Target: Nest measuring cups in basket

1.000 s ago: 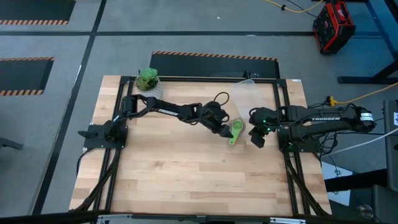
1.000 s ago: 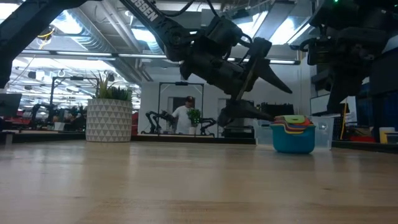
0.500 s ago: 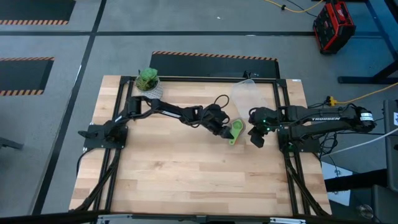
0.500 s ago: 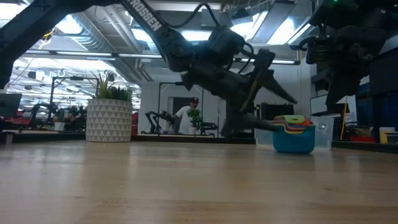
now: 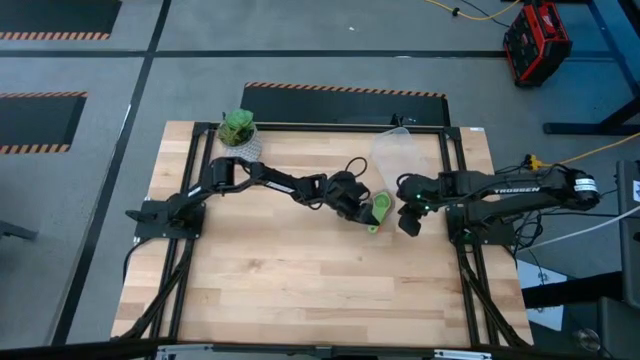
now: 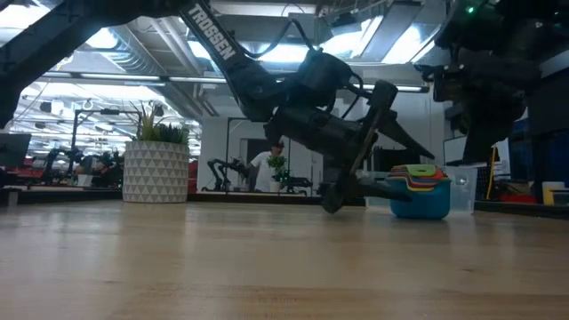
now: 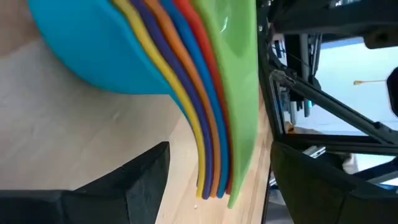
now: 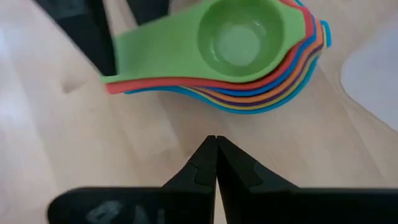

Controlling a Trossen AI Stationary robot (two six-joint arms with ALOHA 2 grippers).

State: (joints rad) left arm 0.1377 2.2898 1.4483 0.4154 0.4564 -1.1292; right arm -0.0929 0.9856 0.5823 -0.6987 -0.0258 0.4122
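Your measuring cups [image 5: 379,208] are already stacked one inside another, green on top and the big blue one at the bottom, but the stack sits on the bare table [image 5: 300,290], right of centre and toward the far edge, not in the basket [image 5: 405,152]. That clear tub stands just beyond the stack, near the far right corner, and nothing shows inside it as far as you can see from above. So the nesting looks done; the move into the basket is what remains.

Your left gripper [image 5: 362,210] is low over the table with its fingers [image 7: 146,177] spread wide either side of the fanned handles, not touching them yet in the wrist view. You would judge it ready to close on the handles and lift the whole stack.

Your right gripper [image 8: 216,163] hovers just on the stack's other side, fingers pressed together, holding nothing.
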